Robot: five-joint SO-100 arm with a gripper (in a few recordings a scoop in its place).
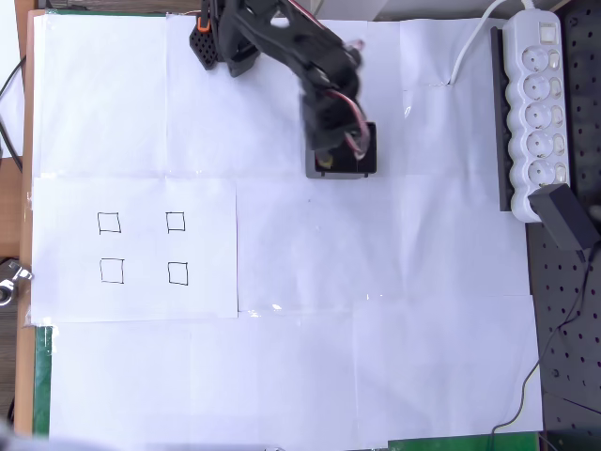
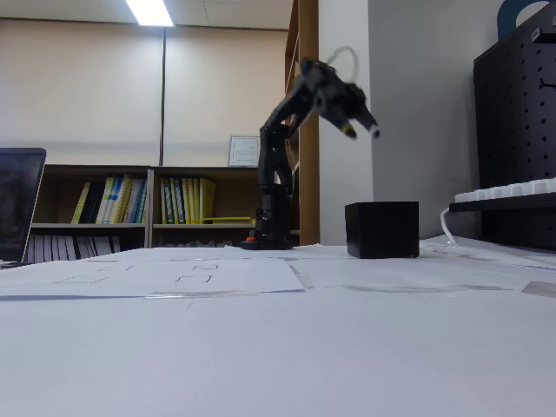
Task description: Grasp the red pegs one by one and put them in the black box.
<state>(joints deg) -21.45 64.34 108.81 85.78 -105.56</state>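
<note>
Gripper (image 2: 361, 130) w/ tips apart, nothing held, hangs above black box (image 2: 381, 229) per fixed view.

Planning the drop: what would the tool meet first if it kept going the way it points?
Probably the black box: the tool tilts down toward it from above. How exactly it lines up in depth is unclear.

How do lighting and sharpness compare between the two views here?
Overhead view: bright, even light on the white paper sheets, soft shadows, small glints on the tape seams. Fixed view: dimmer and backlit by a ceiling strip light, so the small square black plastic box and the arm's tool read as near silhouettes; the paper foreground is blurred.
</note>
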